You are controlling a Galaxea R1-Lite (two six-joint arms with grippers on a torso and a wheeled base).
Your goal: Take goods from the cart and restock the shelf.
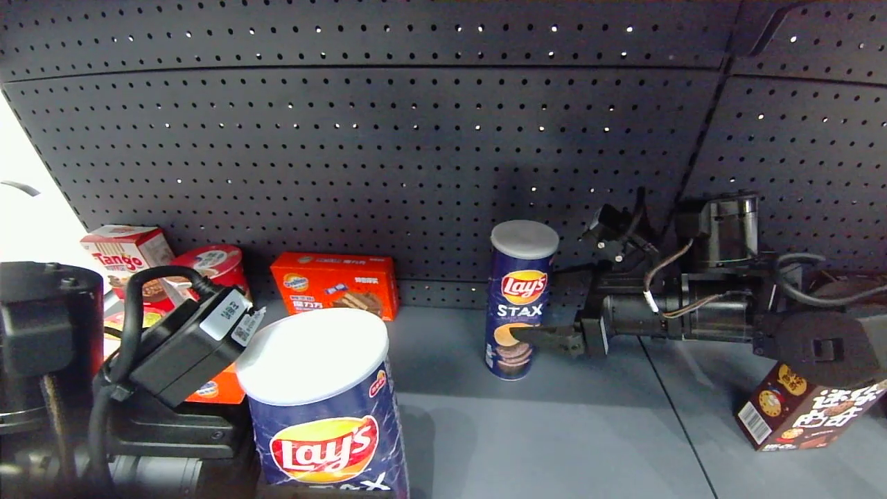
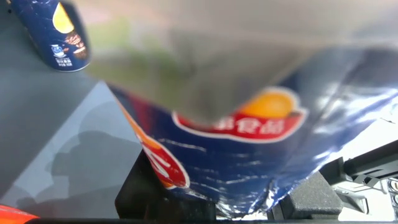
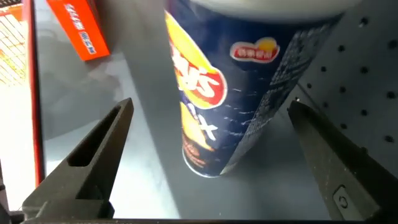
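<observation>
right gripper (image 3: 211, 109): level over the shelf (image 1: 554, 430), coming in from the right, jaws spread wide. one finger sits on each side of the far can and neither is seen pressing on it.
far can (image 1: 521, 298): tall blue crisp can with a white lid, upright on the shelf. it stands close in front of the pegboard, about the middle of the bay, with its foot on the grey surface. from the head view a dark fingertip crosses its lower front.
left gripper (image 2: 230, 200): low at the front left, closed on the near can as far as the crowded wrist view allows. black gripper parts show at both sides of the can's lower body.
near can (image 1: 326, 409): a second blue can with a white lid, roughly upright and nearest the camera. it sits left of the far can and well apart from it.
pegboard (image 1: 388, 152): dark perforated panel forming the back of the shelf.
orange box (image 1: 335, 284): lies on its long side against the pegboard, left of the far can.
red-lidded cup (image 1: 211, 267): left of the orange box, near the back.
red and white box (image 1: 128, 256): upright at the far left, just beside the cup.
brown box (image 1: 797, 405): at the front right, tilted, below the right arm.
</observation>
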